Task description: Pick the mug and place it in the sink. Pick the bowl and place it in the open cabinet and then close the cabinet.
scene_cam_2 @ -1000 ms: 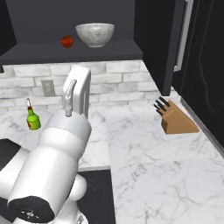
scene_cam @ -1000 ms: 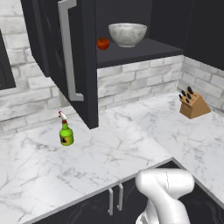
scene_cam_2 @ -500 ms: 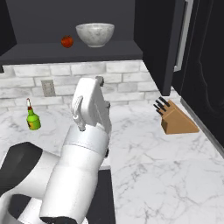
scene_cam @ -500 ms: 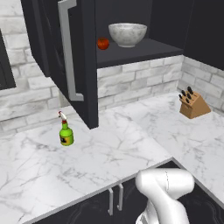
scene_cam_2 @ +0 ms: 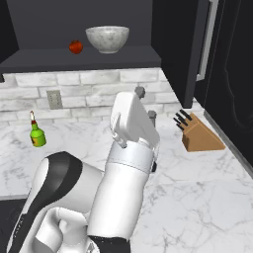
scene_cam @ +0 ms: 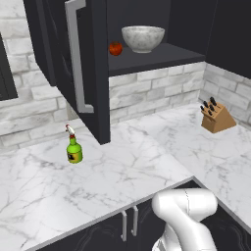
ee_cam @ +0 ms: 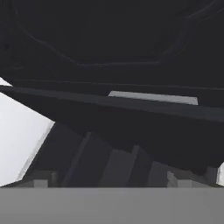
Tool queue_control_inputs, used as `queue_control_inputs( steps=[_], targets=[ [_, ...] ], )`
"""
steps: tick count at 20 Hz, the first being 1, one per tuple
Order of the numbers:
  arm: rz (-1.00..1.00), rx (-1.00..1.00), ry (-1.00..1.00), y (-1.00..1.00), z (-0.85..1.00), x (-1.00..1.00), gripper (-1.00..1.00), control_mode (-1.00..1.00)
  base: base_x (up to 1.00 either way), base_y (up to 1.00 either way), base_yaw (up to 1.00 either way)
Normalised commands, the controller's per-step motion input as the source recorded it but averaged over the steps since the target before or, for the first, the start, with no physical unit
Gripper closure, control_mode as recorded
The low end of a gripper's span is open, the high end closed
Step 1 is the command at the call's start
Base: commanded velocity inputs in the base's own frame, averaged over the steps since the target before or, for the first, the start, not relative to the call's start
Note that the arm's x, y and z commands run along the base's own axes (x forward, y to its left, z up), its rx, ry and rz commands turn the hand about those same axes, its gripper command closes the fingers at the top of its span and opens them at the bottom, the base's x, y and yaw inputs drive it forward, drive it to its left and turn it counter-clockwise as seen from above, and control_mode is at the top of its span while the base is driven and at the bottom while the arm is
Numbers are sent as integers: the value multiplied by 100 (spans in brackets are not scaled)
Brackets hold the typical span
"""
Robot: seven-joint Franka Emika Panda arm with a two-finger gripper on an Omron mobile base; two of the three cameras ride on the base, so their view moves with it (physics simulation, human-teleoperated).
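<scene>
Left base view: the bowl (scene_cam: 142,38) sits on the open cabinet (scene_cam: 88,63) shelf at twelve o'clock, beside a red fruit (scene_cam: 115,48). Right base view: the gripper (scene_cam_2: 146,104), jaws spread wide and empty, points toward twelve o'clock. Hand view: dark cabinet panels.

The arm (scene_cam_2: 131,148) has swung rightward, nearer the camera.

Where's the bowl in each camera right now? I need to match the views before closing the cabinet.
Left base view: the bowl sits top centre on the open cabinet's shelf, right of the open door.
Right base view: the bowl is at top, left of centre, on the same shelf.
Hand view: I cannot make out the bowl among the dark surfaces.
Shared landmark: the small red fruit just left of the bowl in both base views.
</scene>
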Motion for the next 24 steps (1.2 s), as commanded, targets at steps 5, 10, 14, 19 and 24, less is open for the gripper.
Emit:
queue_control_inputs(
  steps=[5,10,14,19,24],
  targets=[
    [-7,-5,6,-43,0,26,-100,-100,0,0,0],
    [0,-1,16,-14,0,44,-100,-100,0,0,0],
    [3,0,35,-8,0,51,-100,-100,0,0,0],
    [0,0,40,-27,3,23,-100,-100,0,0,0],
    [0,0,29,-55,12,0,-100,-100,0,0,0]
  ],
)
